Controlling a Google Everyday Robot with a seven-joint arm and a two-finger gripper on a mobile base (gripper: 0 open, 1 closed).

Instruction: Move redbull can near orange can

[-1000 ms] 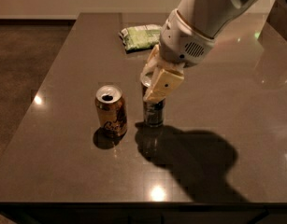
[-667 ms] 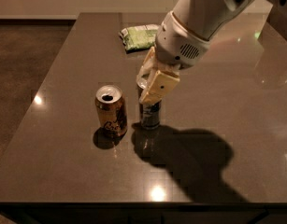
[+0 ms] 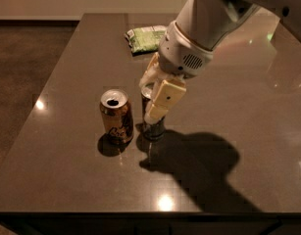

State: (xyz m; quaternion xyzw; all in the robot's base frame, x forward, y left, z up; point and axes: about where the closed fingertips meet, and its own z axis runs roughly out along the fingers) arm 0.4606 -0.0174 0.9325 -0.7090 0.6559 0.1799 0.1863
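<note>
The orange can (image 3: 116, 116) stands upright left of the table's middle, with an open silver top. The redbull can (image 3: 153, 127) stands just to its right with a narrow gap between them; only its dark lower part and a bit of its silver top show. My gripper (image 3: 150, 100) comes down from the upper right, with its cream fingers (image 3: 163, 98) on either side of the redbull can's upper half, shut on it. The can's base is at the table surface.
A green snack bag (image 3: 146, 37) lies at the back of the dark table (image 3: 66, 180). The arm casts a large shadow to the right of the cans. The table's left edge and front edge are in view.
My gripper has carried the redbull can a little to the left, closer to the orange can. The orange can has not moved.
</note>
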